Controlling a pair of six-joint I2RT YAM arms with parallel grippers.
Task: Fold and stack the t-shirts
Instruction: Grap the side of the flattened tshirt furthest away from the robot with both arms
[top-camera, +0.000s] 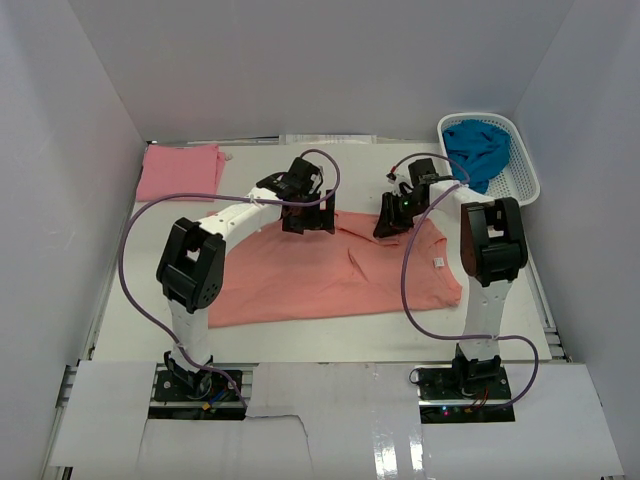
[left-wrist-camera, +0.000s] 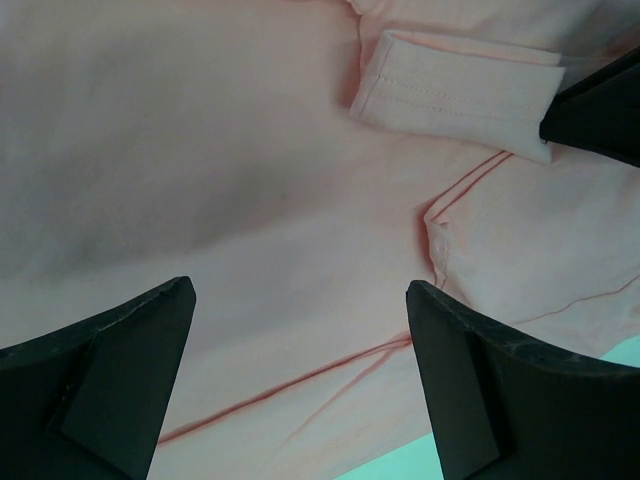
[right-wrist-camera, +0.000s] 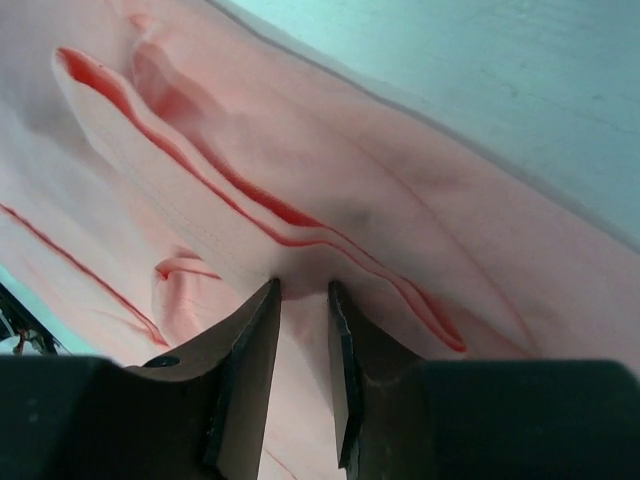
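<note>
Seen from above, the left arm stands up from its base, bends at the elbow and reaches toward 2 o'clock. The left gripper (top-camera: 305, 218) (left-wrist-camera: 300, 290) points down, its fingers spread wide apart. The right arm stands up too, then reaches toward 10 o'clock. The right gripper (top-camera: 392, 224) (right-wrist-camera: 303, 290) tips down toward 7 o'clock, its fingers almost together with a thin gap; whether they nip the salmon-orange t-shirt (right-wrist-camera: 400, 200) is hard to tell
</note>
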